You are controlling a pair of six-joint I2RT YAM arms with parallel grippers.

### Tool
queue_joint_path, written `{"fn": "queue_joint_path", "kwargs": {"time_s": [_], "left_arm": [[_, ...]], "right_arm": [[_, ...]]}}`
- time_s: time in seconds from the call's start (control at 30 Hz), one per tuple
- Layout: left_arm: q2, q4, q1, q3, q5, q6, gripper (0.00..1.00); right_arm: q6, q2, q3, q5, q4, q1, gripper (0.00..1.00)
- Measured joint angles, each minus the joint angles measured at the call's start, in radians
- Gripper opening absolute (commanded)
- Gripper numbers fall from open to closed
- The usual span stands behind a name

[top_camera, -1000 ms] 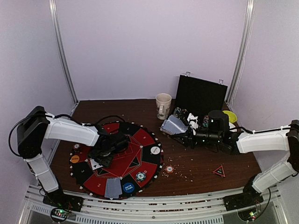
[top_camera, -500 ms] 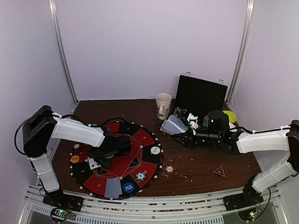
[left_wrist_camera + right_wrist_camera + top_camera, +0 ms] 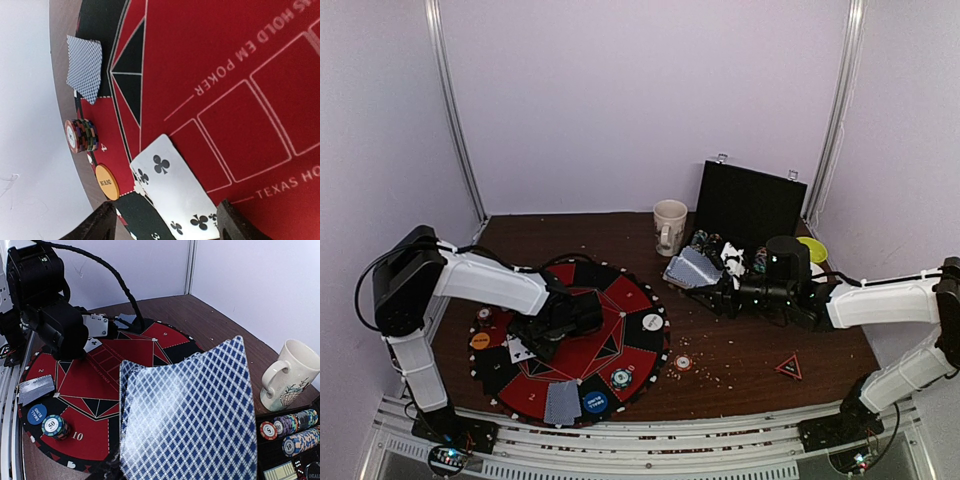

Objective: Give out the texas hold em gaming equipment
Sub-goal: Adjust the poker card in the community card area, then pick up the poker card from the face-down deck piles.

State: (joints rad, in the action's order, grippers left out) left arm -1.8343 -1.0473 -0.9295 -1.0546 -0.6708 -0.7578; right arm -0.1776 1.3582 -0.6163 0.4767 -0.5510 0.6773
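My left gripper [image 3: 534, 341] stands open low over the left side of the red and black poker mat [image 3: 605, 300]. A face-up clubs card [image 3: 175, 192] lies flat on the mat between its fingertips [image 3: 102, 222], free of them. My right gripper [image 3: 716, 291] hovers right of the mat, shut on a fan of blue-backed playing cards [image 3: 190, 410]. On the mat lie a face-down card [image 3: 562, 402], a blue disc [image 3: 594, 403], a chip stack [image 3: 621, 378] and a white disc [image 3: 652, 322]. An orange disc [image 3: 107, 182] and a chip stack [image 3: 81, 135] sit at the mat's left rim.
An open black case [image 3: 748, 208] with chip rows [image 3: 290, 425] stands at the back right, a cream mug [image 3: 669, 227] beside it and a yellow-green bowl [image 3: 812, 248] behind my right arm. A lone chip [image 3: 683, 362] and a red triangle [image 3: 788, 367] lie on the brown table.
My left arm has shifted slightly to the right over the mat, with the clubs card lying under its open jaws. The right arm and its fan of cards have not moved.
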Motion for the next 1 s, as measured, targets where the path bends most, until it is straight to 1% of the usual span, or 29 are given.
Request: {"fn": "queue_joint_path", "kwargs": {"time_s": [0.1, 0.2, 0.23, 0.27, 0.3, 0.33, 0.4, 0.43, 0.47, 0.57, 0.73, 0.83, 1.0], "left_arm": [[0.058, 0.02, 0.0, -0.006, 0.015, 0.027, 0.72], [0.189, 0.117, 0.0, -0.036, 0.091, 0.121, 0.78], [0.243, 0.174, 0.001, -0.051, 0.137, 0.169, 0.8], [0.29, 0.232, 0.001, -0.066, 0.192, 0.211, 0.85], [0.333, 0.296, 0.003, -0.081, 0.255, 0.25, 0.92], [0.372, 0.367, 0.005, -0.097, 0.328, 0.294, 0.97], [0.418, 0.504, 0.009, -0.12, 0.455, 0.351, 0.98], [0.433, 0.598, 0.013, -0.129, 0.54, 0.373, 0.98], [0.433, 0.653, 0.016, -0.136, 0.593, 0.385, 0.98], [0.365, 0.793, 0.029, -0.2, 0.758, 0.415, 0.98], [0.126, 0.847, 0.034, -0.428, 0.94, 0.438, 0.98], [0.059, 0.832, 0.034, -0.474, 0.986, 0.454, 0.98], [-0.008, 0.766, 0.036, -0.533, 1.014, 0.509, 0.98]], "right_arm": [[-0.002, -0.006, 0.0, 0.0, 0.003, 0.0, 0.47], [-0.003, -0.012, 0.0, 0.0, 0.003, 0.0, 0.47], [-0.003, -0.013, 0.0, 0.001, 0.003, 0.0, 0.47], [-0.004, -0.013, 0.0, 0.003, 0.004, 0.0, 0.47], [-0.006, -0.013, 0.0, 0.005, 0.006, 0.0, 0.47], [-0.007, -0.013, 0.0, 0.006, 0.007, 0.0, 0.47], [-0.01, -0.013, -0.001, 0.007, 0.012, 0.0, 0.47], [-0.01, -0.013, -0.002, 0.007, 0.017, 0.0, 0.47], [-0.011, -0.013, -0.003, 0.008, 0.02, 0.0, 0.47], [-0.011, -0.013, -0.008, 0.009, 0.032, 0.0, 0.47], [-0.013, -0.012, -0.034, 0.016, 0.049, 0.0, 0.47], [-0.018, -0.012, -0.035, 0.019, 0.053, 0.0, 0.47], [-0.021, -0.012, -0.035, 0.023, 0.056, 0.0, 0.47]]}}
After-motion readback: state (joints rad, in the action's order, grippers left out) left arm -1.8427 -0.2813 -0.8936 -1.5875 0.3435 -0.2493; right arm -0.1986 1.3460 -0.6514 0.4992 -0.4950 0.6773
